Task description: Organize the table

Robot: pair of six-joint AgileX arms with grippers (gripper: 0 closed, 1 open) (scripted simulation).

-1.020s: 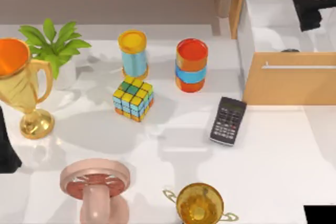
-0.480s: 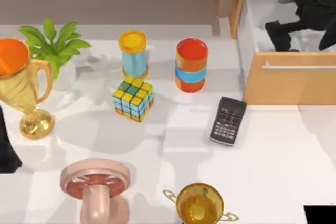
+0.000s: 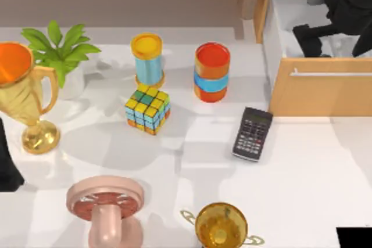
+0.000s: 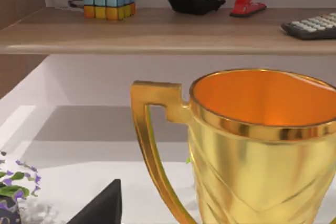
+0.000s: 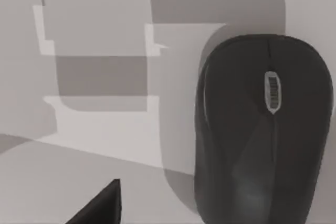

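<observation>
The right gripper (image 3: pixel 311 34) hangs inside the light-wood drawer (image 3: pixel 302 94) at upper right, over a black computer mouse (image 5: pixel 262 129); whether its fingers are apart, I cannot tell. The left arm (image 3: pixel 7 166) sits at the left edge. The white tabletop (image 3: pixel 302 184) lies open at lower right, beyond the black calculator (image 3: pixel 253 133).

The table (image 3: pixel 314 184) lies bare at the right front – open passage there; the left half is crowded – trophy (image 3: pixel 23 94), plant (image 3: pixel 58 47), cube (image 3: pixel 147 108), two canisters (image 3: pixel 212 72); calculator (image 3: pixel 253 133) mid-right.
</observation>
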